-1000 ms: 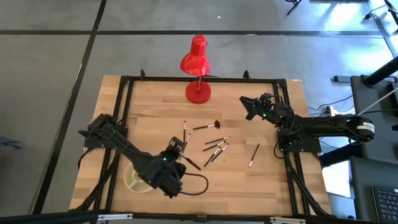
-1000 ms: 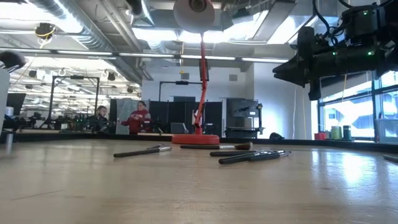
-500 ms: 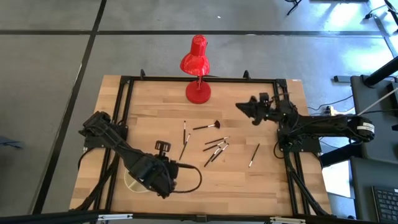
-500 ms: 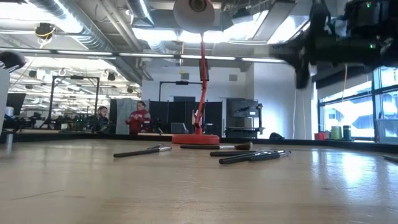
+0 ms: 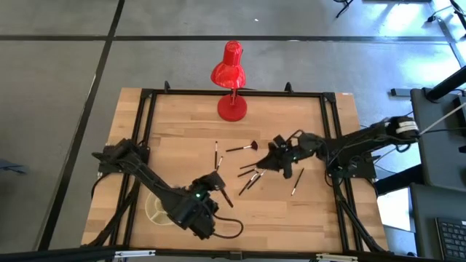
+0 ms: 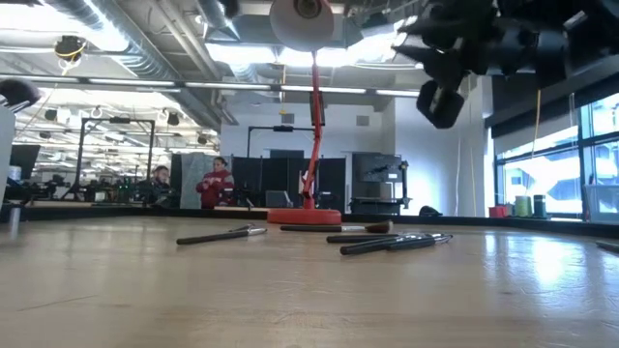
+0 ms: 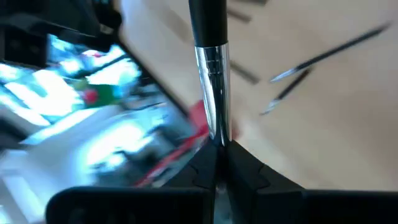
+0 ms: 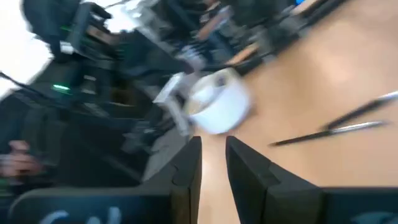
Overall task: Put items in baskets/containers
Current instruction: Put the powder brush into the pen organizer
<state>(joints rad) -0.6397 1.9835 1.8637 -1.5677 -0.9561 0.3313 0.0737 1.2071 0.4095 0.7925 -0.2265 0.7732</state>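
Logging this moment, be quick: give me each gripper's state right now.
Left gripper: shut on a makeup brush, near the dish.
Right gripper: open, holding nothing, above the scattered brushes.

Over the last second the right hand [image 5: 275, 161] swung from the 2 o'clock part of the surface [image 5: 182, 131] inward and came over the cluster of brushes [image 5: 253, 175] near the middle. The left hand [image 5: 217, 182], clamped on a brush [image 7: 210, 68], shifted toward 7 o'clock and returned beside the dish [image 5: 154, 209].
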